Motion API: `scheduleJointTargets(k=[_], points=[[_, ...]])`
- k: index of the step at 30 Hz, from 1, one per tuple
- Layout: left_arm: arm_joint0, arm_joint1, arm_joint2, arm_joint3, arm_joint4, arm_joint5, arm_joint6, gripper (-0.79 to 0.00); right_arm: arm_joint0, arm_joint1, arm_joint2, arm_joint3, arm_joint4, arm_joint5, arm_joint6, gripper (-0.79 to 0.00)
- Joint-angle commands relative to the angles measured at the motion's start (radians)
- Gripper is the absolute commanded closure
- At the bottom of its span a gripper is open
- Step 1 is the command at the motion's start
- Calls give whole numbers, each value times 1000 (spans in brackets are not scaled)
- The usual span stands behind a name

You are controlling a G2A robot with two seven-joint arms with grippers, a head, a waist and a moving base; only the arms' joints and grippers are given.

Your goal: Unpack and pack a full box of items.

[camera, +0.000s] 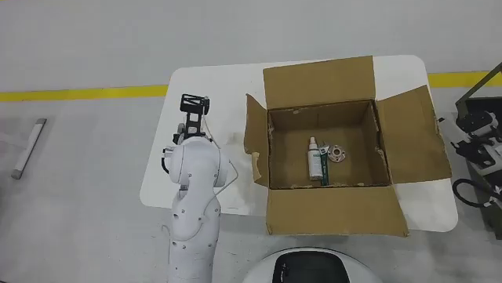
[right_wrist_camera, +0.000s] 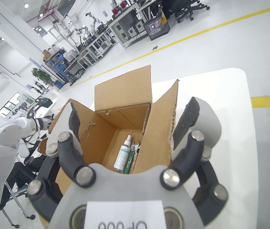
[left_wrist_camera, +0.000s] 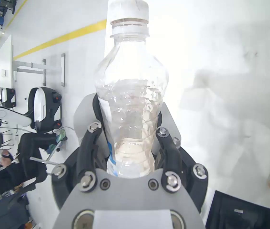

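Beside the open cardboard box (camera: 318,83), the left gripper (left_wrist_camera: 130,113) pinches a clear plastic bottle (left_wrist_camera: 131,84) with a white cap. Inside the box lie a spray bottle (camera: 314,157) and a wrench (right_wrist_camera: 133,152). Facing the box, the right gripper (right_wrist_camera: 135,113) is spread

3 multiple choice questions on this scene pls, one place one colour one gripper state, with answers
1. Where is the spray bottle? A) in the left gripper B) inside the cardboard box C) in the right gripper
2. What colour is the cap of the clear bottle in the left gripper? A) blue B) red C) white
3. How is the right gripper? A) open, empty B) shut on the spray bottle C) shut on the cap
Answers: 1 B, it lies in the box beside the wrench; 2 C, white in the left wrist view; 3 A, jaws apart, nothing between.
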Motion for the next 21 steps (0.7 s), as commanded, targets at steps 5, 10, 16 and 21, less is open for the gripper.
scheduleJointTargets(k=[5,10,16,21], points=[[68,3,0,103,53,21,26,0,13,1,-13,5,0,-2,14,-785],[84,0,-12,169,25,63,52,0,22,2,-20,9,-4,-1,19,-785],[69,-7,-1,261,3,86,49,0,27,3,-23,16,-5,-1,24,-785],[51,-12,11,323,-2,103,56,0,25,3,-19,18,-3,0,27,-785]])
